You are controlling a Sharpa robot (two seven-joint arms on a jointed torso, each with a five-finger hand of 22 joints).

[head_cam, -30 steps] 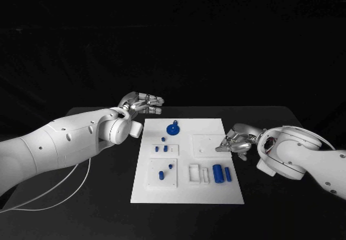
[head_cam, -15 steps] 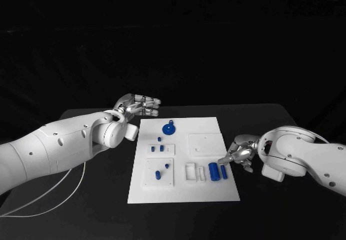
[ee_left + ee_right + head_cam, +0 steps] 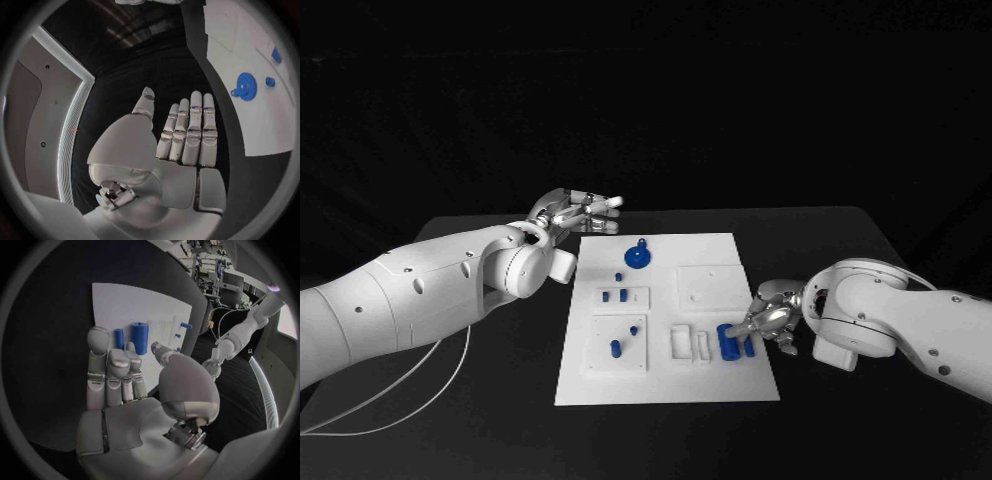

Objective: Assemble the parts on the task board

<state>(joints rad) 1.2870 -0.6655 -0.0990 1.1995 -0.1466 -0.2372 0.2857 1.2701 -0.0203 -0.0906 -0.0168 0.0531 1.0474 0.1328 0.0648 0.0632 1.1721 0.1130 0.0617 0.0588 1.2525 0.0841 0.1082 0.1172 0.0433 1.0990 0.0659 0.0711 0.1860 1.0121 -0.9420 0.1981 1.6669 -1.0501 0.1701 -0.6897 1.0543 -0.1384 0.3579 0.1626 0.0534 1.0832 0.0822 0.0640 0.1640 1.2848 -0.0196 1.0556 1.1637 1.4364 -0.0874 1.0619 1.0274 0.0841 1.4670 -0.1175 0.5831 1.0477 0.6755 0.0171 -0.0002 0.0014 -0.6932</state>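
Right robot hand (image 3: pixel 769 322) has moved in beside the blue cylinders (image 3: pixel 737 341), fingers curled, holding nothing; left robot hand (image 3: pixel 577 212) likewise empty.

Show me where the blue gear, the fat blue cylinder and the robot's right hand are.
blue gear (image 3: pixel 639 259), head view, middle of its disc.
fat blue cylinder (image 3: pixel 139 335), right wrist view, its side.
right hand (image 3: pixel 772 322), head view, middle of the hand.
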